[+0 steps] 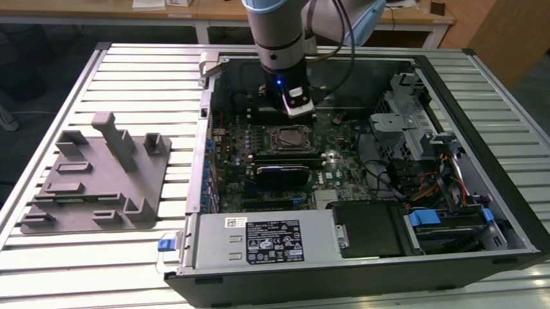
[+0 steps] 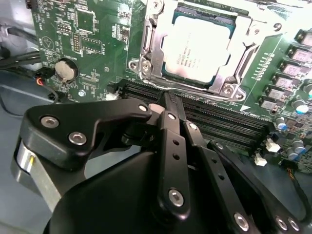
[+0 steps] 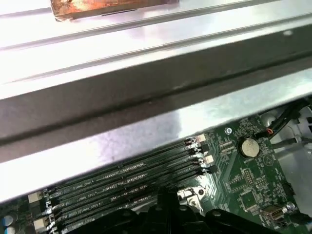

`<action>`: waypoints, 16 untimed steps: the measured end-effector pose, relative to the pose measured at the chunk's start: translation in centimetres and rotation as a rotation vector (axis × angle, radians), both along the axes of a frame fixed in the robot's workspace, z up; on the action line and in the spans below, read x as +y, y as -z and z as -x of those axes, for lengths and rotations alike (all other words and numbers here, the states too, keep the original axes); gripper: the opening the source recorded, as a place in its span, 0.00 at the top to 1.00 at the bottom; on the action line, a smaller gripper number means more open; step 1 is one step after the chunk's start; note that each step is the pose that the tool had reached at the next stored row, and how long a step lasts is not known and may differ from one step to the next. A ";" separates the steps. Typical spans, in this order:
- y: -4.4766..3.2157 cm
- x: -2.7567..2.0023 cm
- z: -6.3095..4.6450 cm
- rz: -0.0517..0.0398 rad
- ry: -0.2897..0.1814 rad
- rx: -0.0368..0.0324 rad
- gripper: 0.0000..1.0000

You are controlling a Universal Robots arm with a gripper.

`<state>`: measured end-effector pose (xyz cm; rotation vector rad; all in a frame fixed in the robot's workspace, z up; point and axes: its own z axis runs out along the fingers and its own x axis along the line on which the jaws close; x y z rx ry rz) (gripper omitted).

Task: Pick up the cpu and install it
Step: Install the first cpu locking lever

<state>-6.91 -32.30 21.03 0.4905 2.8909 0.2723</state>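
Hovering over the motherboard's memory slots (image 2: 219,122), my pincer (image 2: 168,100) has its fingers pressed together on nothing, while the cpu (image 2: 196,48) lies flat in its socket just beyond the tips, 1 short reach ahead.

one silver-topped square cpu (image 2: 195,51) in one socket. one round coin battery (image 2: 65,70). one grey plastic fixture block (image 1: 94,180).

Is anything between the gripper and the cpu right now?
Nothing visible. In the second wrist view the cpu lies in its socket with its metal top bare, and the gripper sits just short of it above the memory slots.
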 end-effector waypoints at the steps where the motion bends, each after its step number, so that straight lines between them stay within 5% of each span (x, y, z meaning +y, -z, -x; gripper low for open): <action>1: -0.08 0.00 0.0 0.0125 0.000 0.0001 0.89; 6: -0.19 -0.01 0.0 0.0742 0.000 0.0004 0.89; 8: -0.19 -0.01 0.0 0.0903 0.000 0.0010 0.89; 11: -0.19 -0.01 -0.3 0.1046 0.000 0.0096 0.89; 16: -0.19 -0.01 -1.3 0.1158 -0.002 0.0446 0.89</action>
